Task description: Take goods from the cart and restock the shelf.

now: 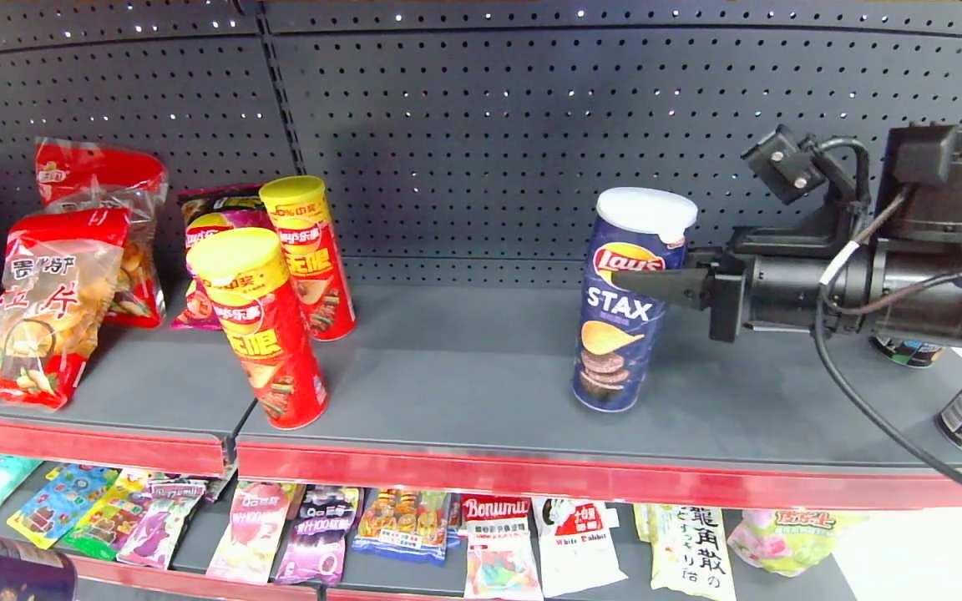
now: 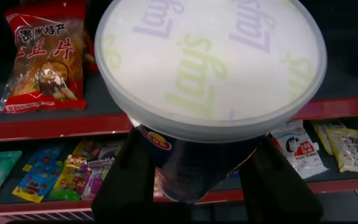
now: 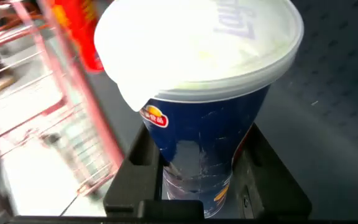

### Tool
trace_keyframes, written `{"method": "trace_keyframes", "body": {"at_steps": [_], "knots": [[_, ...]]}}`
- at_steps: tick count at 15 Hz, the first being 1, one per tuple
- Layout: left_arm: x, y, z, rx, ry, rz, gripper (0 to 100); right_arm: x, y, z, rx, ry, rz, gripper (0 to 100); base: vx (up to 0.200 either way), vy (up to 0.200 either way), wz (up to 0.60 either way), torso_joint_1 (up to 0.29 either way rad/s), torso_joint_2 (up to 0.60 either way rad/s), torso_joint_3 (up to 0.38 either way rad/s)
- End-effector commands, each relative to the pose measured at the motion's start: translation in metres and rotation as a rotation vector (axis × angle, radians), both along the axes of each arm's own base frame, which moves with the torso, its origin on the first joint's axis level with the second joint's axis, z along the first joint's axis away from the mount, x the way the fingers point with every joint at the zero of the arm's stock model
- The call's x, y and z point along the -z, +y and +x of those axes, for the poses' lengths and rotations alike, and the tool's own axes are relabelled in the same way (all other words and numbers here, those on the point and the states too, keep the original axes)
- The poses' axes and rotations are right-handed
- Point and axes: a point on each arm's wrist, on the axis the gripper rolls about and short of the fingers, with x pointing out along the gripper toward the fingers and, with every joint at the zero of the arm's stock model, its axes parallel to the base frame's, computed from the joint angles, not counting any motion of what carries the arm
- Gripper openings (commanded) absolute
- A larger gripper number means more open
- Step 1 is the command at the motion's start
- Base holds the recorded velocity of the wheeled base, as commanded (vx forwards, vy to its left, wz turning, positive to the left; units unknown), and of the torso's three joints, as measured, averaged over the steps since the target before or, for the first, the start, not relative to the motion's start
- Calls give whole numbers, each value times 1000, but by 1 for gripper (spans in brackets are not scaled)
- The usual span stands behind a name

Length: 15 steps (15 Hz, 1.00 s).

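A: Head view first. Your right gripper point(image 1: 640, 288) has its jaws closed round the upper half of the blue can point(image 1: 615, 342). The can leans with its lid toward the wrist, and its base looks to be down on the shelf point(image 1: 464, 376), below the jaws.

B: So I judge you are at the set-down. Bring the can upright before you let go. Then open the jaws only a little and back out along the wrist's own line, so nothing drags the can over.

A: You have room. The red cans point(image 1: 260, 330) stand well beyond the jaw tips, and the snack bags point(image 1: 55, 292) are farther off again on the same shelf.

B: Left wrist view. Your left gripper point(image 2: 197, 177) is clamped on a second can point(image 2: 210, 68), with the lid toward the camera and a jaw at each side of its body. Beyond the jaws, the lower shelf point(image 2: 347, 182) carries flat packets point(image 2: 61, 177). I'd hold this can where it is until the blue one stands.

A: Right wrist view. The blue can is pinched between both jaws, over the grey shelf deck. The cart point(image 3: 61, 124), red wire, stands off to one side of the jaws. What it holds is too blurred to tell.
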Motion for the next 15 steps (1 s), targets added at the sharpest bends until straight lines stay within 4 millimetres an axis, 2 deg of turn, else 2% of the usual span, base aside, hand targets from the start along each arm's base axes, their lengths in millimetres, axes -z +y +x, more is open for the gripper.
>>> {"method": "trace_keyframes", "body": {"at_steps": [1,3,9,15], "knots": [[-1,0,1,-1,2,0,0,2,-15,-8,2,-16,-14,0,0,0,0,0,0,0],[-2,0,0,-1,0,0,0,8,-25,-5,-48,-44,-38,0,0,0,0,0,0,0],[-3,0,0,-1,-4,-1,0,19,-21,-7,-165,-1,-20,0,0,0,0,0,0,0],[-4,0,1,0,0,1,0,30,-18,4,-186,29,-28,0,0,0,0,0,0,0]]}}
